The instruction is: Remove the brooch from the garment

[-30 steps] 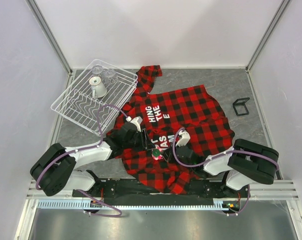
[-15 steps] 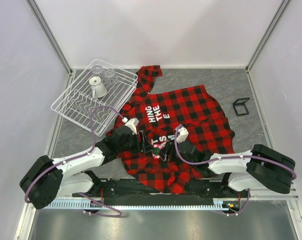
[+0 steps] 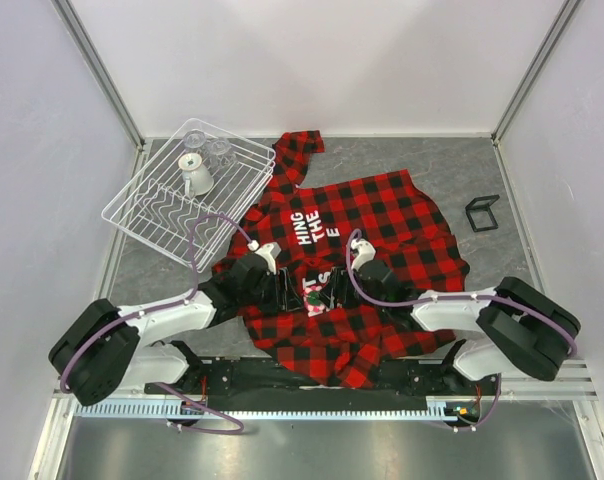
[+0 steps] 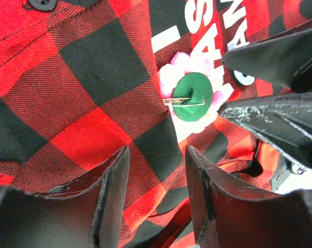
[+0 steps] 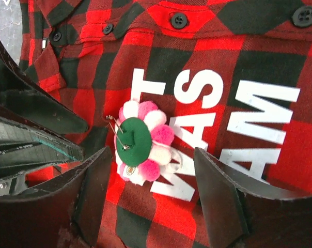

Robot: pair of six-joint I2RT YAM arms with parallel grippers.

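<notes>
pink flower brooch (image 5: 140, 147), green back up, lies on red-and-black plaid shirt (image 3: 382, 220); my left pincer (image 4: 156, 163) and right pincer (image 5: 152, 155) gape wide, empty; lifting it clear remains, i judge.

Wide overhead, two close wrist views.
The top camera looks down from behind the arms over the whole table (image 3: 462, 165); each wrist camera peers down past its own fingers (image 4: 210, 206), close above the shirt (image 3: 382, 230), both sharing the brooch (image 4: 192, 95).
</notes>
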